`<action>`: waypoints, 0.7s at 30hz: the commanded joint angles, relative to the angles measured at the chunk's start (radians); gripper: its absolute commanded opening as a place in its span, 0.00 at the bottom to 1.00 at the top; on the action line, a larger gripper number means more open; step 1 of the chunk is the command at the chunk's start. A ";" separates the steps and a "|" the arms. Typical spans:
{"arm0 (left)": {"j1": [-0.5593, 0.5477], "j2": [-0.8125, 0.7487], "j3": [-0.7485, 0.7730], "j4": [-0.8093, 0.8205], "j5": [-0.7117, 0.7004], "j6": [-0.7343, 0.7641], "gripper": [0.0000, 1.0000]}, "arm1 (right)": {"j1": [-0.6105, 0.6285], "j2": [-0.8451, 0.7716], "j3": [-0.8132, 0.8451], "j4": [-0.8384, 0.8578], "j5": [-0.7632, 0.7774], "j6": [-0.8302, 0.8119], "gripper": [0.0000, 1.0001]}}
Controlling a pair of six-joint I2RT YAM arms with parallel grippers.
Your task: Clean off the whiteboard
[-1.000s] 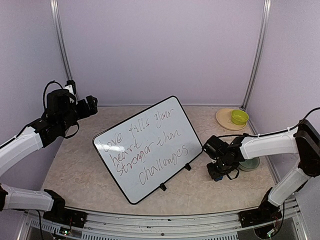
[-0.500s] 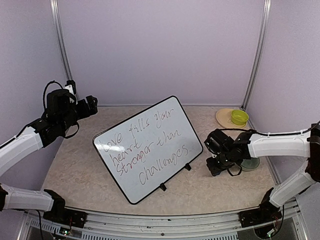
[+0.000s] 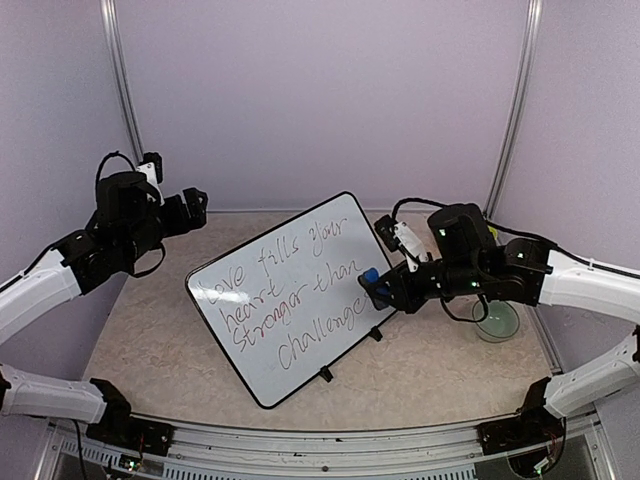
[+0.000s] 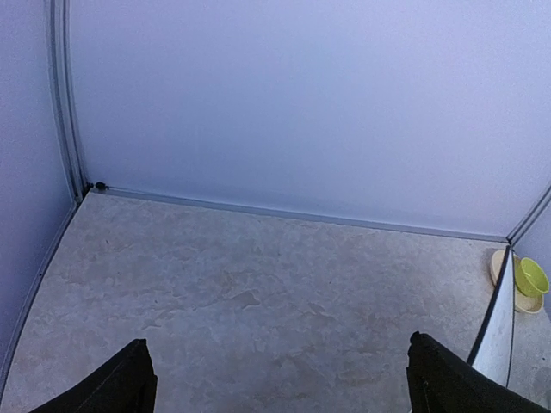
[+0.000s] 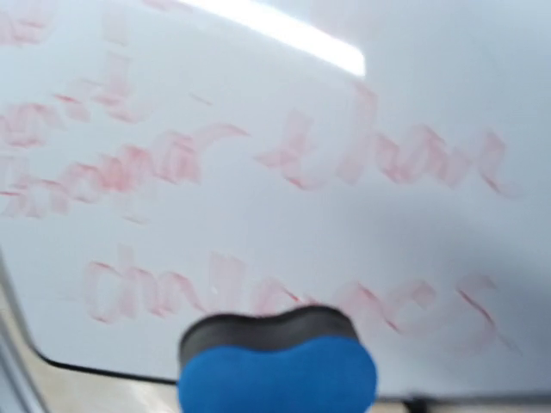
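The whiteboard (image 3: 290,290) is found at the middle of the table (image 3: 150,340), propped at a slant on a thin black wire stand (image 3: 325,374), its face turned up and toward the arms. Its surface is covered with four lines of reddish handwriting (image 3: 300,285), none of which appears wiped, so the task is judged to be at its very start. At the board's right edge, by the end of the lowest line, a blue eraser (image 3: 370,276) is held clenched in the right gripper (image 3: 382,291). In the right wrist view the eraser (image 5: 277,366) is seen low in the frame, with the blurred writing close behind it. Whether the pad is already pressed to the surface cannot be told. The left gripper (image 3: 196,203) is held raised, well apart at the left, its jaws spread wide with nothing between them. Near the back right corner a yellow-green bowl (image 3: 479,234) is set on a tan plate (image 3: 445,240).

Several risks are judged from this. The board is only leaned on its stand and is not steadied by the free arm, so a firm stroke could shove it across the table or tip it off the wire. With too light a stroke, smears would be left. Because the start is at the very edge, the pad could be caught on the black frame and twisted out of the jaws
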 commanded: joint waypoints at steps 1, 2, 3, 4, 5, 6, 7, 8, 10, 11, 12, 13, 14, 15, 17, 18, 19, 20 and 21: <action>-0.084 -0.051 0.064 -0.079 -0.087 0.014 0.99 | 0.040 0.043 0.062 0.125 -0.114 -0.091 0.13; -0.091 -0.064 0.057 -0.087 -0.061 0.010 0.99 | 0.052 0.062 0.075 0.139 -0.116 -0.105 0.13; -0.092 -0.076 0.046 -0.092 -0.030 0.008 0.99 | 0.068 0.082 0.093 0.147 -0.115 -0.118 0.13; -0.090 -0.089 0.035 -0.096 0.004 0.011 0.99 | 0.086 0.105 0.118 0.152 -0.112 -0.131 0.13; -0.089 -0.107 0.025 -0.101 0.033 0.020 0.99 | 0.099 0.130 0.139 0.154 -0.106 -0.143 0.14; -0.089 -0.115 0.016 -0.107 0.060 0.037 0.99 | 0.114 0.157 0.162 0.154 -0.096 -0.155 0.14; -0.088 -0.124 0.009 -0.115 0.091 0.057 0.99 | 0.125 0.185 0.186 0.150 -0.084 -0.164 0.14; -0.089 -0.132 0.001 -0.125 0.113 0.079 0.99 | 0.139 0.213 0.214 0.144 -0.066 -0.171 0.14; -0.087 -0.153 -0.021 -0.127 0.165 0.102 0.99 | 0.167 0.273 0.276 0.126 -0.031 -0.188 0.15; -0.088 -0.167 -0.038 -0.124 0.194 0.104 0.99 | 0.183 0.306 0.309 0.117 -0.008 -0.198 0.16; -0.087 -0.182 -0.055 -0.117 0.224 0.106 0.99 | 0.197 0.349 0.346 0.105 0.019 -0.209 0.16; -0.085 -0.196 -0.076 -0.104 0.251 0.108 0.99 | 0.212 0.370 0.385 0.090 0.050 -0.213 0.17; -0.085 -0.209 -0.094 -0.093 0.272 0.106 0.99 | 0.225 0.416 0.424 0.073 0.080 -0.219 0.17; -0.082 -0.220 -0.114 -0.089 0.294 0.108 0.99 | 0.240 0.449 0.470 0.052 0.144 -0.220 0.17; -0.072 -0.233 -0.137 -0.092 0.339 0.116 0.99 | 0.269 0.519 0.574 0.007 0.204 -0.232 0.18; -0.067 -0.239 -0.150 -0.094 0.359 0.118 0.99 | 0.287 0.550 0.612 -0.009 0.234 -0.240 0.18; -0.066 -0.247 -0.168 -0.088 0.372 0.121 0.98 | 0.304 0.581 0.650 -0.023 0.266 -0.248 0.18; -0.065 -0.257 -0.188 -0.078 0.380 0.119 0.96 | 0.324 0.611 0.685 -0.039 0.293 -0.256 0.18; -0.065 -0.268 -0.206 -0.071 0.379 0.115 0.94 | 0.348 0.638 0.720 -0.053 0.319 -0.261 0.18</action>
